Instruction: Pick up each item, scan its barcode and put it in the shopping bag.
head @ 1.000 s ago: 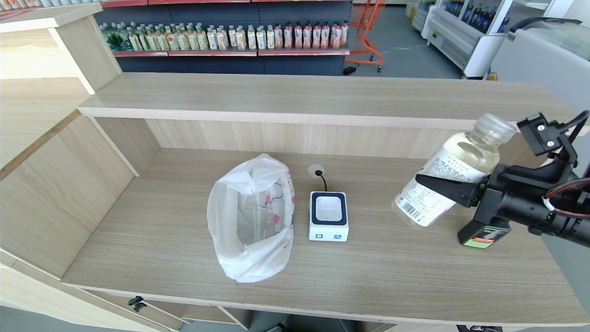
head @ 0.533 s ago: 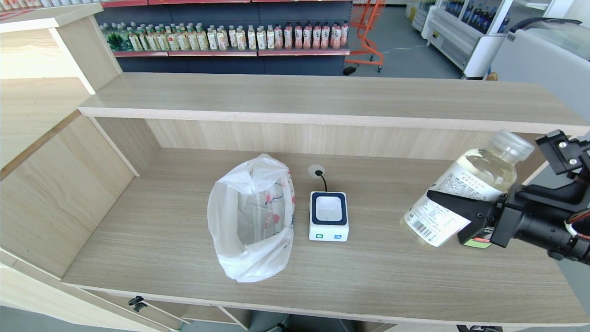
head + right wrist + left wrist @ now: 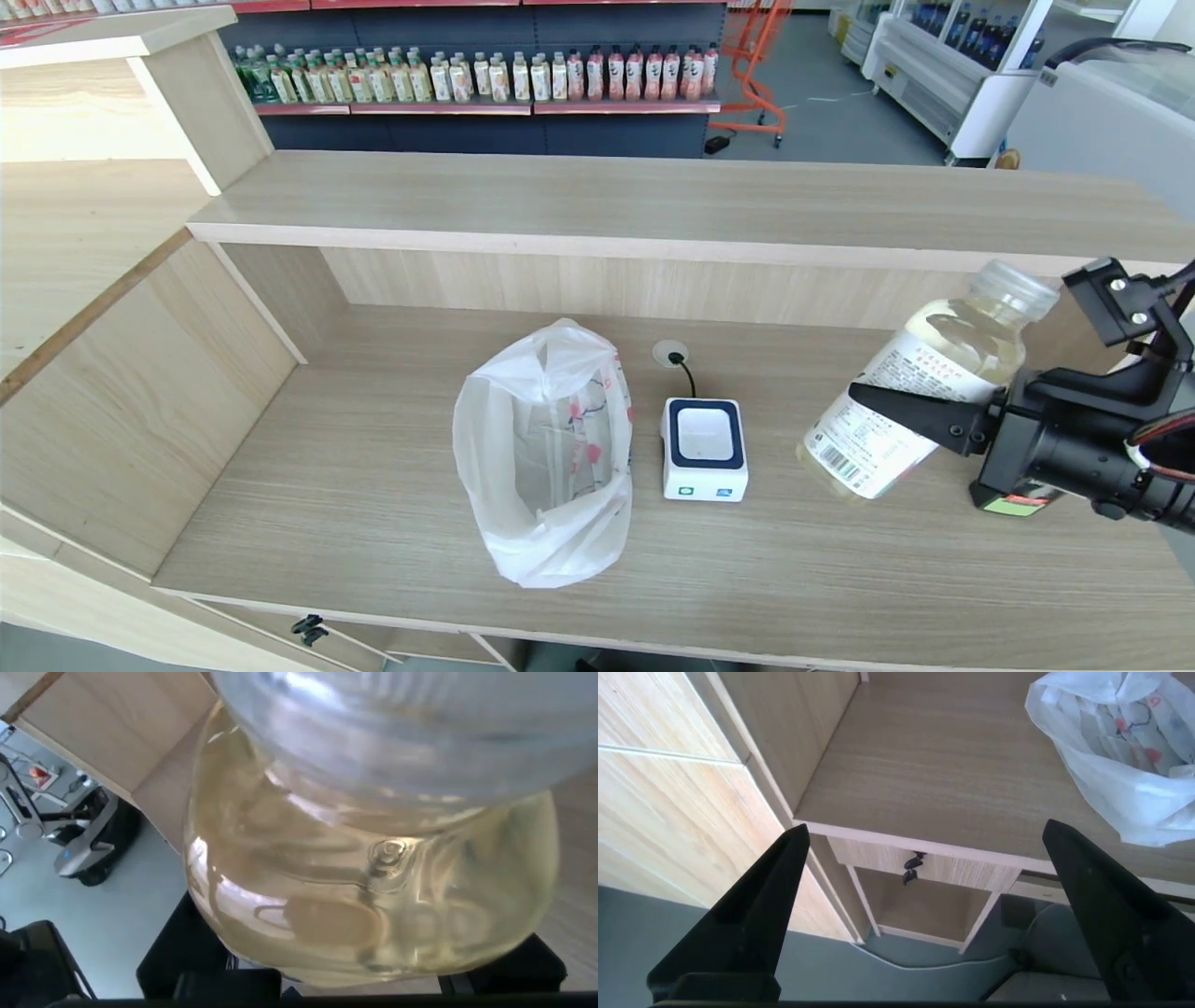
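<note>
A shop's light wooden checkout counter (image 3: 840, 569) carries a white square barcode scanner (image 3: 705, 448); behind stand red-edged shelves of bottled drinks (image 3: 485, 84) and white glass-topped freezers (image 3: 943, 84).

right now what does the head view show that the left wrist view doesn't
The head view adds the scanner standing on the counter, and the right gripper shut on a tilted bottle above the counter's right part, its barcode facing the camera. The left wrist view adds the left gripper, fingers open, off the counter's front edge above the floor. Shared: the white shopping bag, the wooden counter top, and the black drawer handle under its front edge.
</note>
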{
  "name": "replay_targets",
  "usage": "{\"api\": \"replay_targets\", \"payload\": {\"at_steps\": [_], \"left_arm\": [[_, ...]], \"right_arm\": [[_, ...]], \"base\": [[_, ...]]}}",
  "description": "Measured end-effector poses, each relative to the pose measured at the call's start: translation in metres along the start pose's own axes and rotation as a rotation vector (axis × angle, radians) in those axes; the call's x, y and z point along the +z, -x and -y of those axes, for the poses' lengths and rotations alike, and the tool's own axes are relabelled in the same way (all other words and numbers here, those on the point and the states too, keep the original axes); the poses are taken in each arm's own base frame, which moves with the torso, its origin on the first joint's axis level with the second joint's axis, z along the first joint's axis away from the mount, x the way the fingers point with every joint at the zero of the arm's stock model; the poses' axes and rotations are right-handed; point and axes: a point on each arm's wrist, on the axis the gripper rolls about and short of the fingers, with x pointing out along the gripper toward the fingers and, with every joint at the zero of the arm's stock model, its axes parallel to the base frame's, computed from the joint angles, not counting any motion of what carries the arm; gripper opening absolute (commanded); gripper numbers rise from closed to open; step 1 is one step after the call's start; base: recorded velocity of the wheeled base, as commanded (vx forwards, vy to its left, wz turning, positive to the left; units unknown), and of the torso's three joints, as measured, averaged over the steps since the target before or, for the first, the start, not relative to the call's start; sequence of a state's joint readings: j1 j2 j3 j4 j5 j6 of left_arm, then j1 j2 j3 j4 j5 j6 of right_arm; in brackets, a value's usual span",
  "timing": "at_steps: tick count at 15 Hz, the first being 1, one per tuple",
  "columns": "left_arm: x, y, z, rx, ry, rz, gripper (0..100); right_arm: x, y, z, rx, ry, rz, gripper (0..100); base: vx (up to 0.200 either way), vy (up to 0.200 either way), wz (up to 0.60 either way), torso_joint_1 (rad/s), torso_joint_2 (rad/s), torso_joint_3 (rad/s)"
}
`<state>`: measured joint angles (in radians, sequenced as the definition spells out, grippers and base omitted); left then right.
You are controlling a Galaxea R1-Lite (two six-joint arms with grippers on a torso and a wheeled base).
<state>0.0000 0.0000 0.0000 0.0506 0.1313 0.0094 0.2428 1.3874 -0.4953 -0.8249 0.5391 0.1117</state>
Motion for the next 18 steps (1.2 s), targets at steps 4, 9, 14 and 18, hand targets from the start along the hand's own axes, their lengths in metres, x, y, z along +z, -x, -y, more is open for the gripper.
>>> {"api": "replay_targets", "payload": {"at_steps": [4, 9, 14, 18], "left_arm": [[0.000, 0.000, 0.000, 0.000, -0.001, 0.000, 100], [0.000, 0.000, 0.000, 0.000, -0.001, 0.000, 100], [0.000, 0.000, 0.000, 0.000, -0.001, 0.000, 100], [0.000, 0.000, 0.000, 0.000, -0.001, 0.000, 100]], "right_arm": [[0.007, -0.015, 0.000, 0.025, -0.005, -0.016, 0], [0.002, -0.043, 0.011, 0.016, -0.029, -0.062, 0], [-0.007, -0.084, 0.014, -0.051, -0.044, -0.078, 0], [-0.020, -0.122, 0.010, 0.012, -0.050, -0.043, 0]], "base": [[0.000, 0.100, 0.00, 0.002, 0.00, 0.002], [0.000, 0.000, 0.00, 0.000, 0.00, 0.000], [0.000, 0.000, 0.00, 0.000, 0.00, 0.000], [0.000, 0.000, 0.00, 0.000, 0.00, 0.000]]}}
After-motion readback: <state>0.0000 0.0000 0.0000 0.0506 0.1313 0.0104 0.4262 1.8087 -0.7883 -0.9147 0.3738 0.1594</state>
